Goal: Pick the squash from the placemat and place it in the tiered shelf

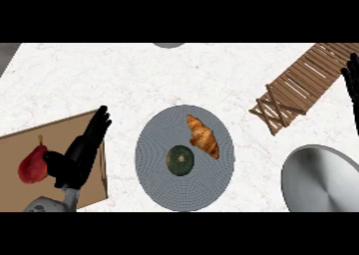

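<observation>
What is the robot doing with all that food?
Nothing is being held yet. A dark green squash lies on a round grey placemat beside a croissant. The left robot hand hovers open over a brown board next to a red pear. The right robot hand rests open at the right edge, by the wooden tiered shelf. A silver plate sits below it.

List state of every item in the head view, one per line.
squash: on the placemat, untouched
croissant: lying on the placemat beside the squash
pear: on the brown board
tiered shelf: holds nothing visible
metal plate: bare
left hand: open, over the board
right hand: open, at right edge
</observation>
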Tool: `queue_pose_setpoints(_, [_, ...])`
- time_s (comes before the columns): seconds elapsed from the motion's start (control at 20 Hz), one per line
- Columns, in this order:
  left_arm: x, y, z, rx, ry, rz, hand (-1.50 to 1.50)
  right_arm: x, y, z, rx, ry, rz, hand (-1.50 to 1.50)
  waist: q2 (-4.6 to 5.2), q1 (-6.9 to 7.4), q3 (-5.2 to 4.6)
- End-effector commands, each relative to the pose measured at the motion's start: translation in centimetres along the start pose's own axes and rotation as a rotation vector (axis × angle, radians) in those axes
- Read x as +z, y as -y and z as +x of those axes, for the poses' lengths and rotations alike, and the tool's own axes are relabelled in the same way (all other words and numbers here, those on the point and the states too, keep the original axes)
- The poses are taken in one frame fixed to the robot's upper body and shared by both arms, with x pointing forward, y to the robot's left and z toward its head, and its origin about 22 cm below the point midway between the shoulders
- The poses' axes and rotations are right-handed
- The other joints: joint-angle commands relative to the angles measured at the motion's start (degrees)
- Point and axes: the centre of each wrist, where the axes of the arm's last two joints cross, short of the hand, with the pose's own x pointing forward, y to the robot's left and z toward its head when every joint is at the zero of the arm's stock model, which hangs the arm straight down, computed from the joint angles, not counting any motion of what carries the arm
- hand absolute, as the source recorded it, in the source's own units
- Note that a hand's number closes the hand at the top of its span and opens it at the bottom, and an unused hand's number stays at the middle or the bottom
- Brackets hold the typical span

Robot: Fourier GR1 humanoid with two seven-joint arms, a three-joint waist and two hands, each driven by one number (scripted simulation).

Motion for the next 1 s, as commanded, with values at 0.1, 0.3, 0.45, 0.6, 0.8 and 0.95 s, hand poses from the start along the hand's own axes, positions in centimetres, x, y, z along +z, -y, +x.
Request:
queue_pose_setpoints(0.1, [-1.5, -0.4, 2.3, -0.040, 0.072, 0.074, 0.00, -0.3, -10.2, 1.6, -0.139, 0.063, 0.447, 1.50, -0.99, 5.18, -0.71])
queue_pose_setpoints(0.3, [-1.8, -3.3, 3.8, -0.049, 0.116, 0.160, 0.00, -0.5, -18.8, 4.5, 0.003, 0.122, 0.484, 1.50, -1.27, 6.99, -1.04])
queue_pose_setpoints(0.45, [-2.4, -2.6, 4.3, -0.043, 0.121, 0.194, 0.00, 1.2, -23.7, 2.7, -0.429, -0.057, 0.755, -1.50, -0.56, 5.43, -0.69])
queue_pose_setpoints(0.6, [-1.4, -3.3, 4.8, -0.032, 0.097, 0.224, 0.00, -0.9, -23.4, 3.5, -0.498, 0.038, 0.873, -1.50, -1.08, 3.30, -0.72])
queue_pose_setpoints(0.8, [-1.8, -4.3, 5.6, -0.040, 0.103, 0.263, 0.00, -3.2, -21.1, 5.7, -0.339, 0.140, 1.088, -1.50, -1.27, 2.06, -0.76])
queue_pose_setpoints(0.95, [-0.5, -3.9, 3.7, -0.032, 0.090, 0.264, 0.00, -4.0, -20.7, 8.3, -0.042, 0.174, 1.211, -1.50, -1.59, 2.55, -0.87])
